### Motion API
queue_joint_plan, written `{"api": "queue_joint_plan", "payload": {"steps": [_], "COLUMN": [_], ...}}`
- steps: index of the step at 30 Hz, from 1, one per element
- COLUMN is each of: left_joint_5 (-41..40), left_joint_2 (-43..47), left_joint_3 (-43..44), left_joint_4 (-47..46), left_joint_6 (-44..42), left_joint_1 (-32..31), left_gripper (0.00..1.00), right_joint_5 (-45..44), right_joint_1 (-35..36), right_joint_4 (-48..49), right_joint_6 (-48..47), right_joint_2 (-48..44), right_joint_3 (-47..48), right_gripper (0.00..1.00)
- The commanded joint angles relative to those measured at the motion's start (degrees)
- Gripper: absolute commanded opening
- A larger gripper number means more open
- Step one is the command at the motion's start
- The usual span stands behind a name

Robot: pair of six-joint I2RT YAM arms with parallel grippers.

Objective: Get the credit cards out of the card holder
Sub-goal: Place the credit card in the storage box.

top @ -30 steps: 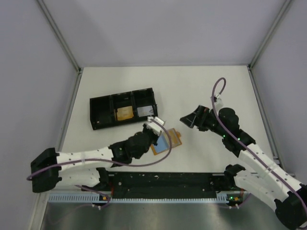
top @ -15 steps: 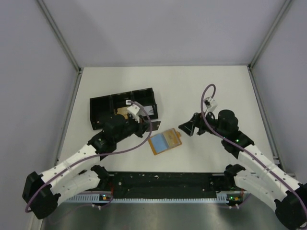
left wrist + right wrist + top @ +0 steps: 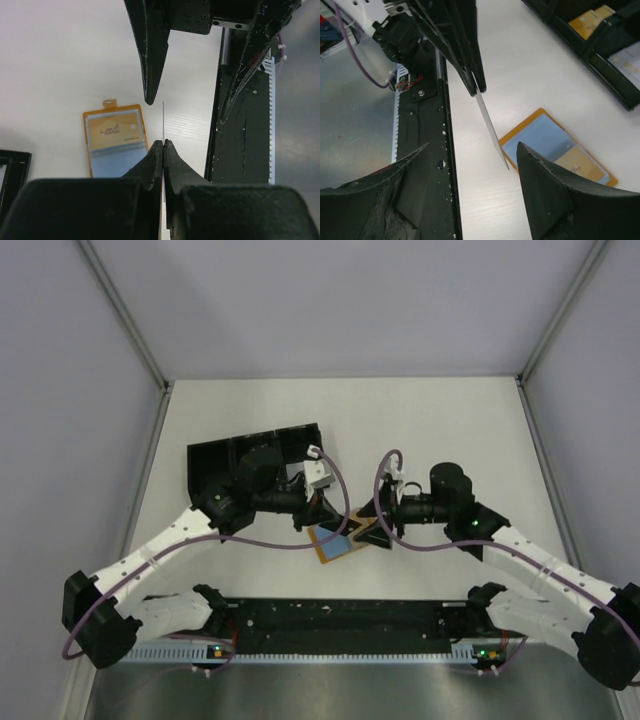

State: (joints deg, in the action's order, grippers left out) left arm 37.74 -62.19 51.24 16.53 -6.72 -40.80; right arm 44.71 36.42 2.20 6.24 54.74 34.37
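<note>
A thin dark credit card [image 3: 491,129] is pinched by the left gripper [image 3: 163,143] near the flat orange-tan card holder [image 3: 115,142], the right gripper [image 3: 472,150] being spread around the card.

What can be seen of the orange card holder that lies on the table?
The card holder is a flat orange-tan rectangular sleeve, plastic as it looks, with a small tab at one short edge. Its front seems clear: inside shows a card, tan with small dark script, and a pale blue face beside it. It lies flat on the white table, askew to the table's edges. Only the table seems to touch it.
</note>
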Motion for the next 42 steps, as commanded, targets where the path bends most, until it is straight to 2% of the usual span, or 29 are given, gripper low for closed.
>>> {"api": "queue_joint_plan", "payload": {"steps": [1,7,12,14,18,19,21,23,25,26,28,31,35,38,42], "left_joint_5": [8.14,9.99,10.43,10.43,9.90,9.55,7.10,3.16,-4.13,-7.12,-12.58,-20.75,-25.07,-25.96,-24.03], "left_joint_2": [-2.14,-4.34,-5.31,-5.48,-5.74,-5.48,-4.43,-2.33,1.35,3.11,7.85,16.99,28.25,30.46,27.66], "left_joint_3": [5.79,10.80,12.91,13.27,13.88,13.97,13.62,12.31,10.55,9.06,4.50,-6.03,-23.87,-31.28,-33.14], "left_joint_4": [7.53,15.27,17.39,17.83,19.23,19.15,18.02,14.95,12.13,9.68,3.02,-13.23,-39.77,-50.96,-60.20], "left_joint_6": [-8.82,-12.88,-13.58,-13.58,-14.02,-13.76,-12.45,-9.99,-5.26,-3.67,1.50,14.76,29.89,35.98,41.07], "left_joint_1": [0.10,0.02,0.01,-0.16,-0.25,-0.25,-0.16,-0.16,-0.16,-0.07,0.01,0.19,0.10,0.02,-0.16], "left_gripper": [0.00,0.00,0.00,0.00,0.00,0.00,0.07,0.30,0.50,0.56,0.61,0.66,0.75,0.75,0.74], "right_joint_5": [8.10,8.47,7.50,7.15,5.74,5.48,3.64,1.97,-0.84,-2.33,-5.84,-15.15,-22.90,-26.77,-30.91], "right_joint_1": [1.89,4.44,5.94,6.55,6.90,6.82,6.91,6.90,6.90,6.64,6.29,6.12,6.20,6.20,6.55], "right_joint_4": [1.59,-4.02,-6.94,-7.64,-8.52,-8.61,-8.26,-6.25,-2.66,1.11,7.96,19.91,40.03,51.11,65.89], "right_joint_6": [-9.57,-13.97,-16.08,-16.43,-16.79,-16.44,-15.30,-13.72,-10.56,-8.98,-3.37,7.88,21.59,29.77,36.90], "right_joint_2": [1.85,6.25,9.33,10.12,10.39,10.21,9.86,8.63,6.97,6.09,4.16,0.73,-2.18,-1.13,1.41], "right_joint_3": [6.23,11.15,13.61,14.32,15.02,15.11,15.11,14.06,12.22,11.25,8.36,3.01,-4.47,-7.55,-10.99], "right_gripper": [0.64,0.52,0.39,0.28,0.00,0.00,0.00,0.00,0.00,0.00,0.00,0.00,0.00,0.00,0.00]}}
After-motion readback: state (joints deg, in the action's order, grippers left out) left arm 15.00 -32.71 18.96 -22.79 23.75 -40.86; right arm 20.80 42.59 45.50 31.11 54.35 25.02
